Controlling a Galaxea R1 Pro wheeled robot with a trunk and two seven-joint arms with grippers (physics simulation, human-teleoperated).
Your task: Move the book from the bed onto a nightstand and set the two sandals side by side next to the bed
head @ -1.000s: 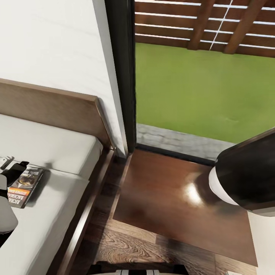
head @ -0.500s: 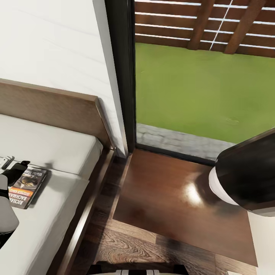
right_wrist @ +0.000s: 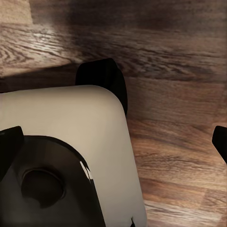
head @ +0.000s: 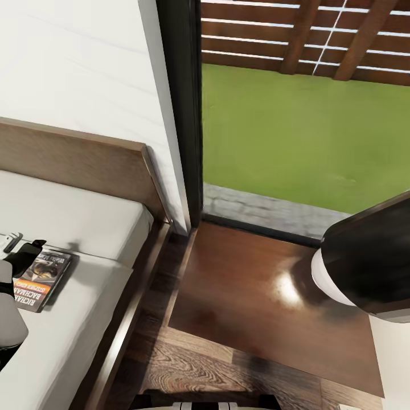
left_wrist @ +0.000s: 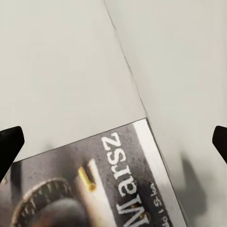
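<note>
The white-walled bedroom with its tall dark-framed window point(head: 182, 108) looks out on green grass and a slatted wooden fence, and its brown wood-plank floor point(head: 193, 364) runs along the bottom of the head view. The large low bed point(head: 85, 228), with a dark brown wooden frame and headboard and a plain pale grey mattress, fills the left side. Just beside it, under the window, stands the low glossy reddish-brown wooden nightstand point(head: 256, 290), its top bare and shining. The small thin dark paperback book point(head: 39, 278) with white lettering and an orange strip lies flat on the mattress near the left edge. The left pincer point(left_wrist: 113, 139) hangs over the book's upper end, fingers spread wide apart and pinching nothing. The right pincer point(right_wrist: 113, 142) is likewise spread, pointing down at the plank floor and the robot's pale base point(right_wrist: 71, 142).
</note>
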